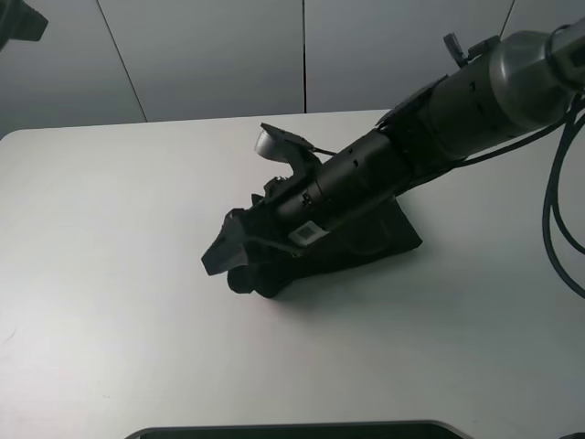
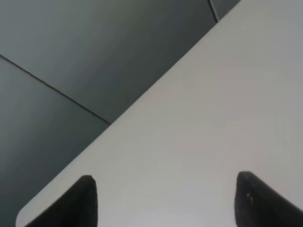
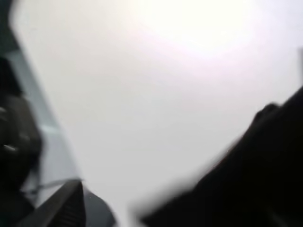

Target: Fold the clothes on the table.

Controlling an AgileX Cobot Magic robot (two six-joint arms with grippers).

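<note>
A dark garment lies bunched in the middle of the white table. My right arm reaches across it, and the right gripper sits at the garment's left end, just above a bunched fold. In the blurred right wrist view one finger stands far to one side and the dark cloth covers the other side, so the jaws look open. My left gripper is open and empty over bare table, far from the garment. It shows in the top left corner of the high view.
A grey panelled wall stands behind the table's far edge. A dark rim runs along the table's near edge. Black cables hang at the right.
</note>
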